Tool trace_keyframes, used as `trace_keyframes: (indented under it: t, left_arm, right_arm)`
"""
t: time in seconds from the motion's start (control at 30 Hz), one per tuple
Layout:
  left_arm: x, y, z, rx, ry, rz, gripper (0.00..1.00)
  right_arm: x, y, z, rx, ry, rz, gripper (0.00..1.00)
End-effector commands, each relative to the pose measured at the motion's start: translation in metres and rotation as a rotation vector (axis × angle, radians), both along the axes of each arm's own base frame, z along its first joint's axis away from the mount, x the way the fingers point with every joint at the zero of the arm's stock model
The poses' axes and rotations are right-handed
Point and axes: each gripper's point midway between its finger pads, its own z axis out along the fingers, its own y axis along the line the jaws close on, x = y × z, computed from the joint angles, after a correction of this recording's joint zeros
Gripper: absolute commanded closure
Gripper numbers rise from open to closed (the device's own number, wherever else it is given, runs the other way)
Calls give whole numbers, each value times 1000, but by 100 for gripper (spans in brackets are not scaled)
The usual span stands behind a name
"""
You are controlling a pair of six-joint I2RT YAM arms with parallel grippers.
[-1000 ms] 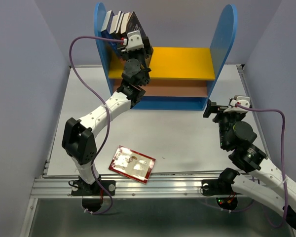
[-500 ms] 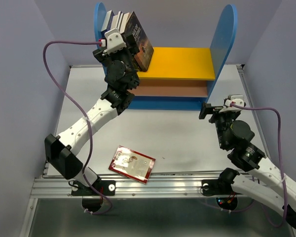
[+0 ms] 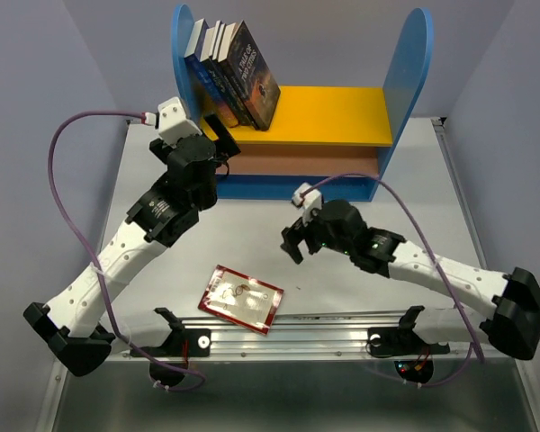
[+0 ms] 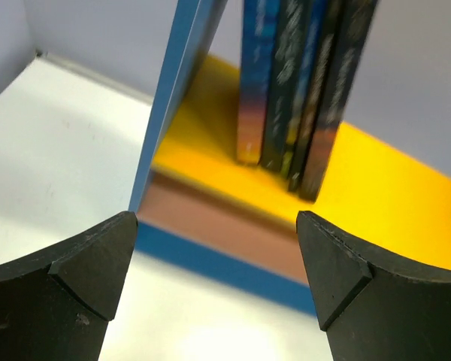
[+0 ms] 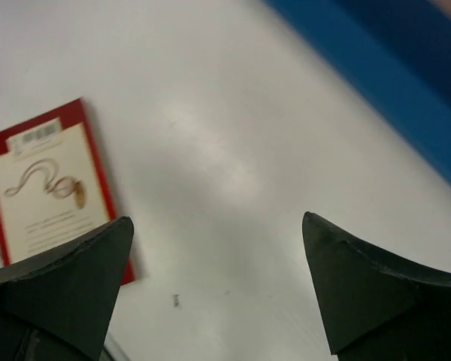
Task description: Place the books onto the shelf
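Observation:
Several books [image 3: 232,70] stand leaning on the yellow upper board [image 3: 333,112] of the shelf, against its left blue side panel [image 3: 184,45]. My left gripper [image 3: 218,135] hovers open and holding nothing just in front of and below them; its wrist view shows the books [image 4: 301,98], the left blue side panel [image 4: 177,98] and the left gripper [image 4: 216,241]. One white book with a red border [image 3: 241,300] lies flat near the table's front edge. My right gripper [image 3: 295,241] hangs open above the table to that book's right. The right wrist view has that book [image 5: 52,188] at the left, beside the right gripper [image 5: 217,241].
The shelf's right side panel [image 3: 409,81] rises at the back right, above its brown lower board [image 3: 315,162] and blue base [image 3: 306,187]. The base [image 5: 391,98] shows at the upper right of the right wrist view. A metal rail [image 3: 297,337] runs along the table's front edge.
My left gripper opened, left the books on the shelf and drew back down and to the left. My right arm swung left across the table toward the lying book.

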Motion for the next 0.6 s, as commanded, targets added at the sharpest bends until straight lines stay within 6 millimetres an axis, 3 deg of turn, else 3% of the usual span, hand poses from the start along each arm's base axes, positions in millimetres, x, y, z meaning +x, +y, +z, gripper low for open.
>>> trace_keyframes:
  t: [0.0, 0.13, 0.3, 0.47, 0.57]
  left_arm:
    - [-19, 6, -70, 32, 211, -4, 1]
    - [-30, 31, -107, 89, 329, 64, 1]
    - [-39, 46, -128, 32, 349, 72, 1]
    - [-43, 64, -127, -24, 330, 85, 1]
    - [-43, 68, -128, -48, 313, 72, 1]
  right_arm:
    - [-62, 65, -15, 21, 84, 299, 0]
    - [-96, 107, -43, -33, 103, 418, 0]
    - [-137, 154, -76, -130, 89, 532, 0]
    - [-155, 170, -108, -240, 64, 573, 0]
    - [-144, 179, -118, -237, 47, 517, 0]
